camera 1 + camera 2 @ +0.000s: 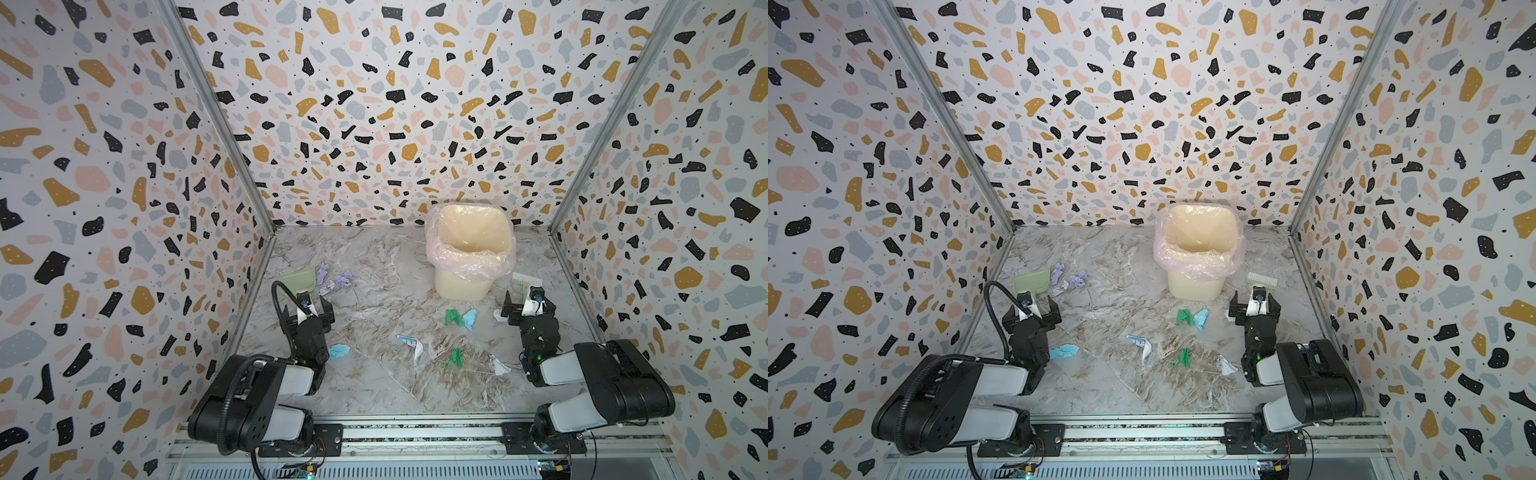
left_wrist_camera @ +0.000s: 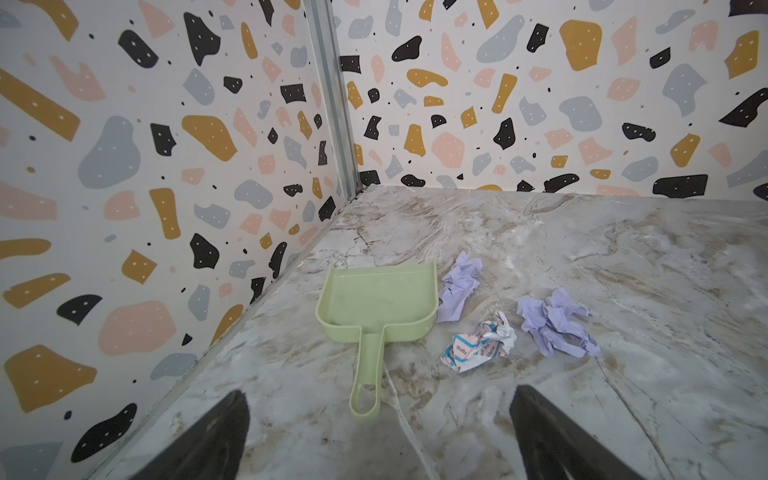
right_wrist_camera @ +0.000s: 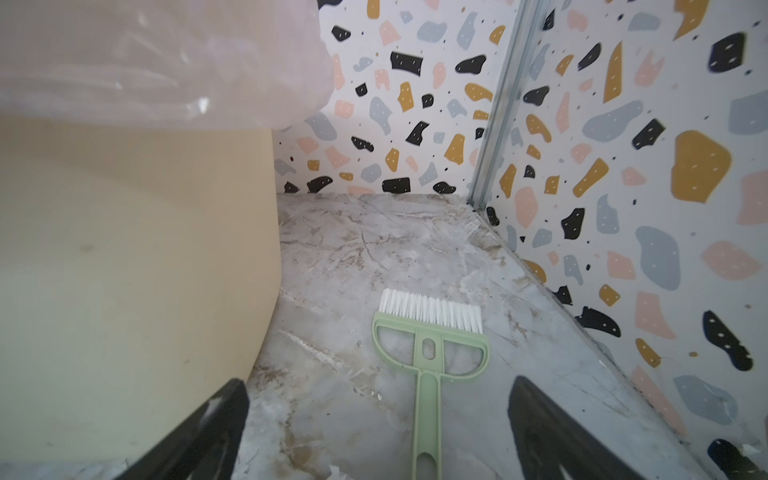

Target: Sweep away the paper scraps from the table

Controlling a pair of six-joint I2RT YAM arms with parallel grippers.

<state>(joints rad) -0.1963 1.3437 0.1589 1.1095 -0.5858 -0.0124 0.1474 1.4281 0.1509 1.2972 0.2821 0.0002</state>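
Several crumpled paper scraps lie on the marble table [image 1: 374, 386]. Two lavender scraps [image 2: 555, 324] and a printed one [image 2: 478, 345] sit beside the pale green dustpan [image 2: 374, 303] at the back left. Green [image 1: 453, 316], light blue [image 1: 469, 318] and printed white scraps [image 1: 411, 344] are spread over the middle. My left gripper [image 2: 380, 399] is open, hovering just in front of the dustpan's handle. My right gripper [image 3: 379, 384] is open, with the green brush's [image 3: 430, 353] handle lying on the table between its fingers, untouched. Both grippers [image 1: 308, 307] [image 1: 528, 305] are empty.
A cream bin [image 1: 461, 286] with a pink translucent liner [image 1: 469, 266] stands at the back, close to the left of the right gripper. Terrazzo-patterned walls [image 1: 124, 208] enclose the table on three sides. The arm bases sit on a rail [image 1: 415, 434] at the front edge.
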